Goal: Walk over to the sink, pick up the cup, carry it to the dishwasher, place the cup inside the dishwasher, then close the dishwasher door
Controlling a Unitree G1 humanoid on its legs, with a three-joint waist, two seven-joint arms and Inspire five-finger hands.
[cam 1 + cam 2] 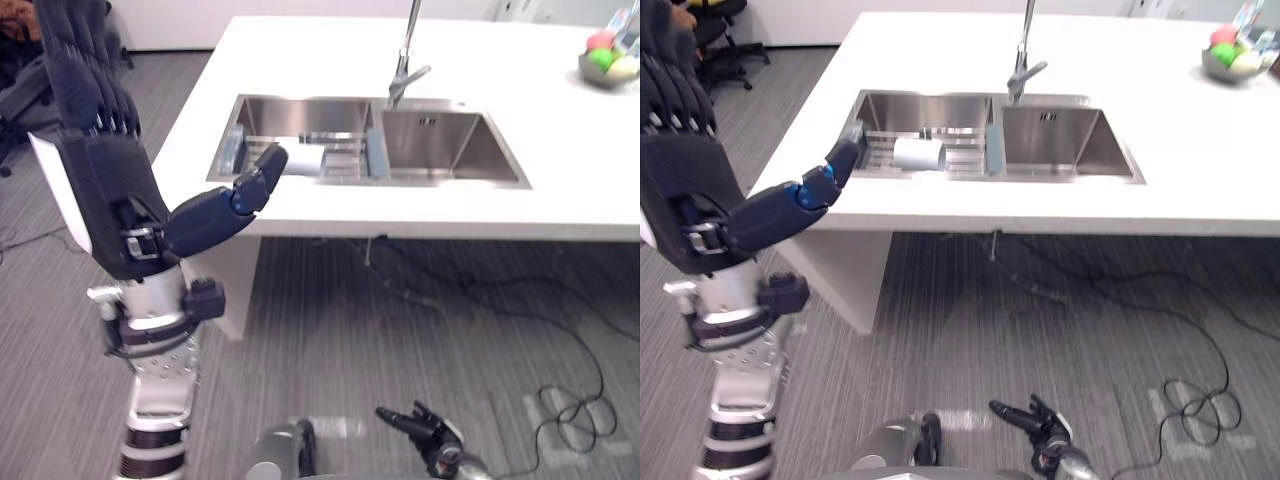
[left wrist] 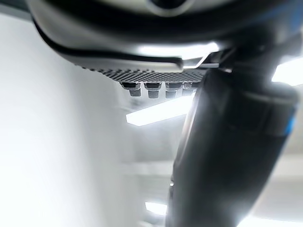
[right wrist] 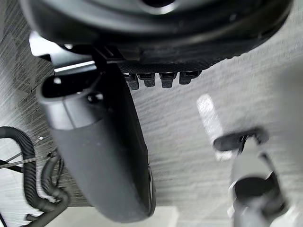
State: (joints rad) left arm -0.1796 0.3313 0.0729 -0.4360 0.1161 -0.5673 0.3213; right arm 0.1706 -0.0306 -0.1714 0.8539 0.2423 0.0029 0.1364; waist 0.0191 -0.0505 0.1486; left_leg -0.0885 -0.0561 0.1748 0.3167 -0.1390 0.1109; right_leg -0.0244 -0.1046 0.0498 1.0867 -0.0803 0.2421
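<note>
A white cup (image 1: 919,153) lies on its side on a wire rack in the left basin of a steel double sink (image 1: 1040,140), set into a white counter (image 1: 500,80). My left hand (image 1: 95,170) is raised high in front of the camera at the left, fingers straight up and thumb stretched toward the sink, open and empty. It is well short of the cup. My right hand (image 1: 425,430) hangs low near the floor at the bottom of the view, its fingers loosely spread and holding nothing.
A tall tap (image 1: 405,60) stands behind the sink's divider. A bowl of fruit (image 1: 610,60) sits at the counter's far right. An office chair (image 1: 725,35) stands at the far left. Grey carpet (image 1: 420,310) lies between me and the counter.
</note>
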